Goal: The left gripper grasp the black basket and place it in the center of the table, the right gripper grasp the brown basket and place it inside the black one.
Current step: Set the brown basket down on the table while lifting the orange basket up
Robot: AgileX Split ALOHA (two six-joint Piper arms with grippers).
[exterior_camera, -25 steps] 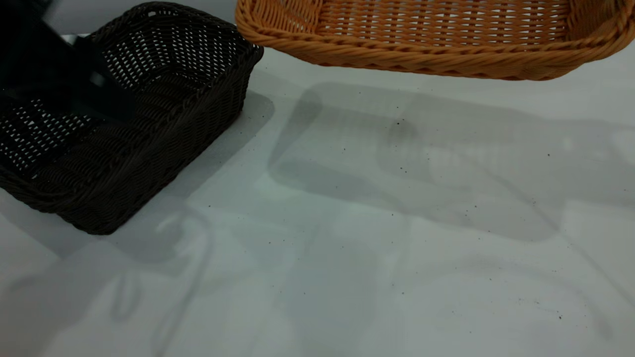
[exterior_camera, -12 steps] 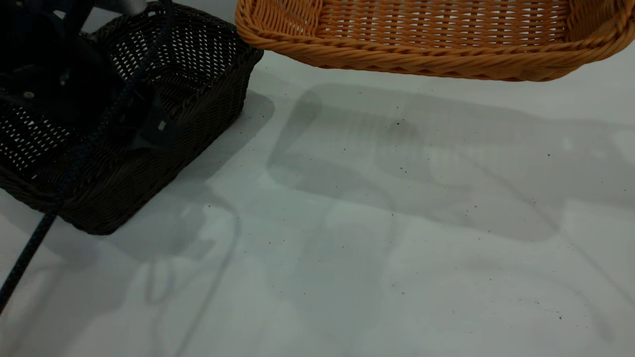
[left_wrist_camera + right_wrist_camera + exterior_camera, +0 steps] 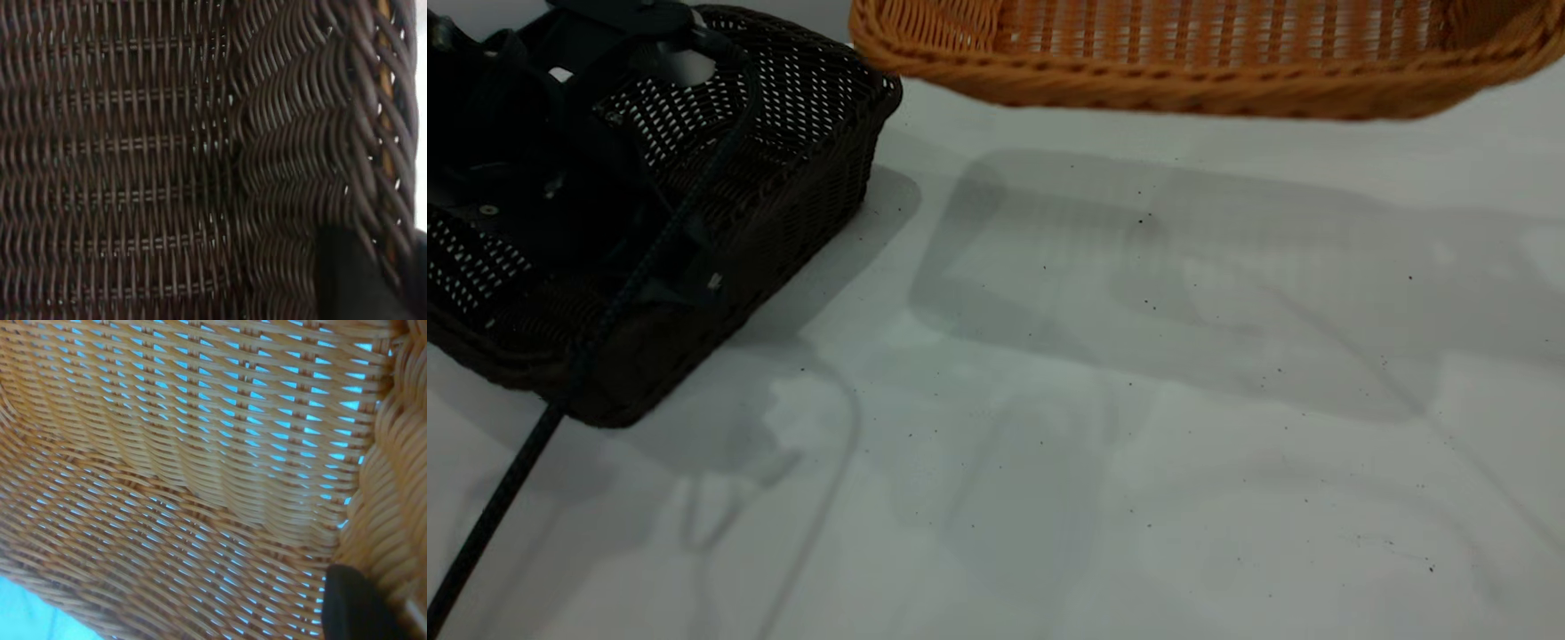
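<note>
The black basket [image 3: 800, 178] sits on the white table [image 3: 1094, 400] at the left. My left gripper [image 3: 694, 289] reaches down into it and is closed, one finger inside the near long wall and the other outside it. The left wrist view shows the dark weave [image 3: 133, 167] and the left gripper [image 3: 400, 280] astride that wall. The brown basket [image 3: 1192, 80] hangs above the table at the far side and casts a broad shadow. My right gripper [image 3: 393, 613] is shut on its rim, over the orange weave [image 3: 200, 453]. It is out of the exterior view.
A black cable [image 3: 507, 480] trails from the left arm across the black basket's front corner and down to the near left edge. Small dark specks dot the tabletop between the two baskets.
The left arm has come down into the black basket, and its gripper has sunk to the near wall. The brown basket has shifted upward in the view and is blurred.
</note>
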